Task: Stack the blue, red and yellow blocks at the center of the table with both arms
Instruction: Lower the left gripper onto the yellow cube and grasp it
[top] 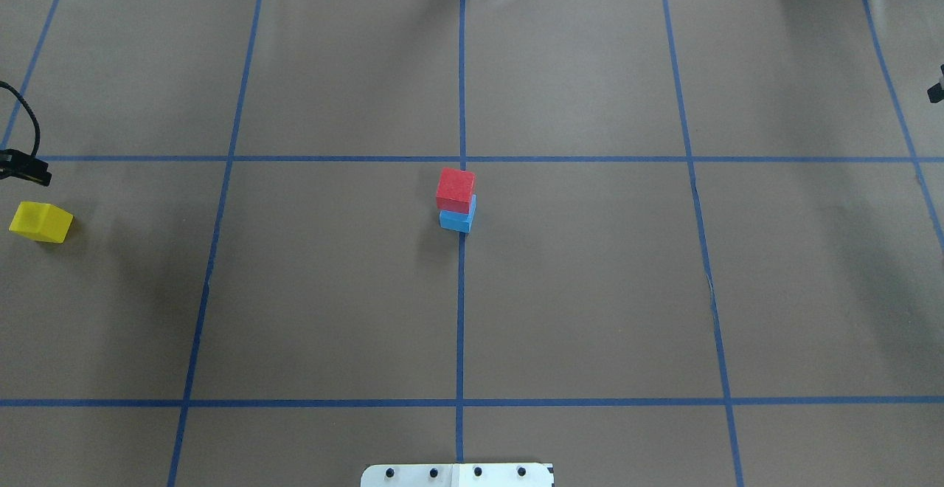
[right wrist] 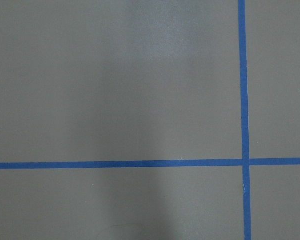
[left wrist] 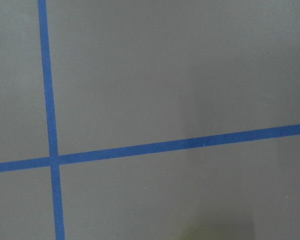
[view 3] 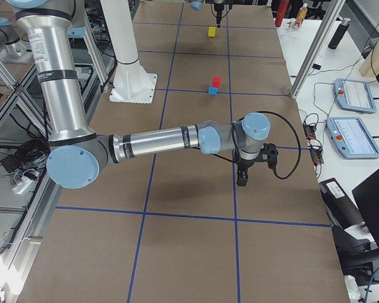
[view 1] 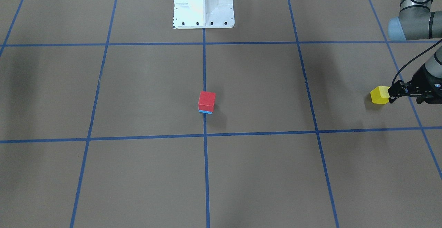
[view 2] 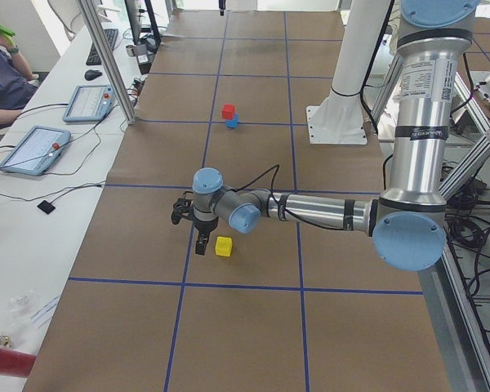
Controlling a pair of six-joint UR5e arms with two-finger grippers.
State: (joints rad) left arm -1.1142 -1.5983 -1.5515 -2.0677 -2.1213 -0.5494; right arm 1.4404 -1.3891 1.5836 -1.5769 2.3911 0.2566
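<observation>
The desk (top: 590, 288) is covered in brown paper, and blue tape lines (top: 462, 310) divide it into a grid. The robot's white pedestal (view 1: 203, 3) stands at the desk's edge on the centre line.

The left arm (view 2: 327, 214) reaches low and far out over the robot's left side of the desk. The right arm (view 3: 158, 140) stretches out the same way over the right side, well apart from all three blocks.

The left end effector (view 1: 393, 96) points down just beside the yellow block. It is not around the block, and the two do not touch. I can't tell if its fingers are spread or closed. The right end effector (view 3: 242, 178) hangs over bare paper, and its state cannot be told either.

The red block (top: 455, 189) sits on top of the blue block (top: 457, 220) at the centre of the desk, on the middle tape line and slightly offset from it.

The yellow block (top: 40, 222) rests on the desk near its left end, well apart from the stack.
</observation>
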